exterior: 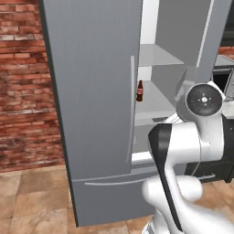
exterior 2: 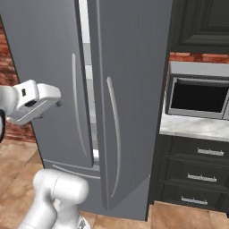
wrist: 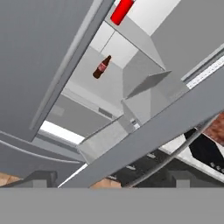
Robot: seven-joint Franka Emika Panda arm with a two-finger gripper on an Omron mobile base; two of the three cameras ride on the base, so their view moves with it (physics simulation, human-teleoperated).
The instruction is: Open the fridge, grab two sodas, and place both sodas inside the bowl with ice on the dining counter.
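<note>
we see the fridge [exterior: 98, 91] with its right door ajar, the bottle [exterior: 140, 91] upright on a shelf and the can [wrist: 121, 12] on a higher shelf, while our gripper [wrist: 109, 177] hangs before the gap, fingers apart and holding nothing.

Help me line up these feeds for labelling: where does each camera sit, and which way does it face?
Left base view: behind-left, facing the tall grey French-door fridge; white arm lower right.
Right base view: behind-right, facing its doors and a microwave; arm lower left.
Hand view: rolled, looking into the fridge; open gripper below.
Shared: the small dark brown bottle, left base and hand views.
</note>
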